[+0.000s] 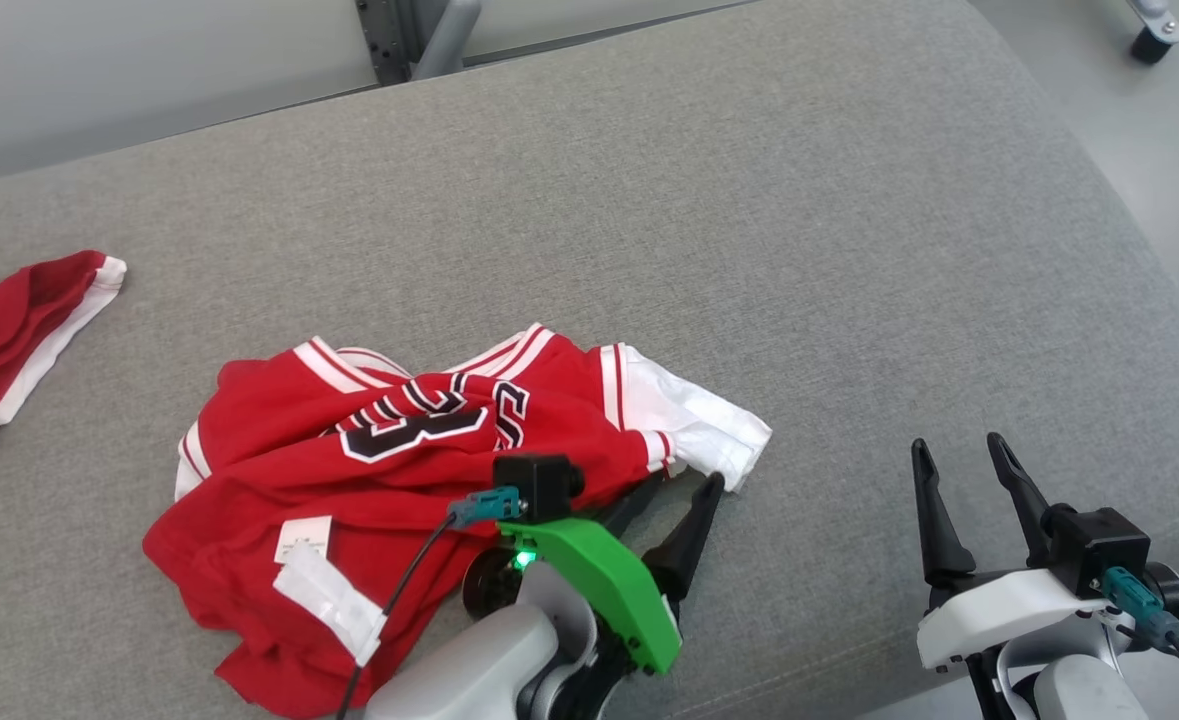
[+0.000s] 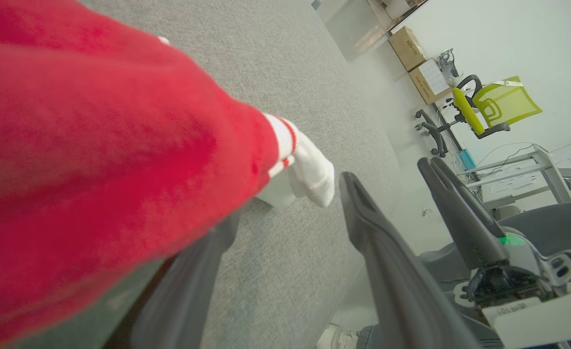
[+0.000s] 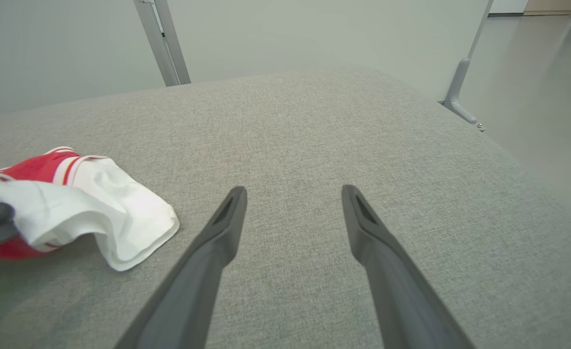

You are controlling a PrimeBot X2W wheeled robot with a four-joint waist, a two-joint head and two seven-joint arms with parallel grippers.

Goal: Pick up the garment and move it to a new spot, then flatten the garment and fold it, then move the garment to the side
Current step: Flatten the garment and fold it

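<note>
Where the garment (image 1: 399, 470) ends, open cushion (image 1: 749, 250) spreads rightward.

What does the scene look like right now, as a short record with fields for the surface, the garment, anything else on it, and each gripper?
surface: grey upholstered surface
garment: red jersey, crumpled, black number facing up, white label showing
sleeve: white sleeve sticking out on the robot's right side of the heap
other item: second red-and-white garment at the far left, cut off by the frame
left gripper: open, at the jersey's edge beside the sleeve
right gripper: open, over bare surface, apart from the jersey
</note>
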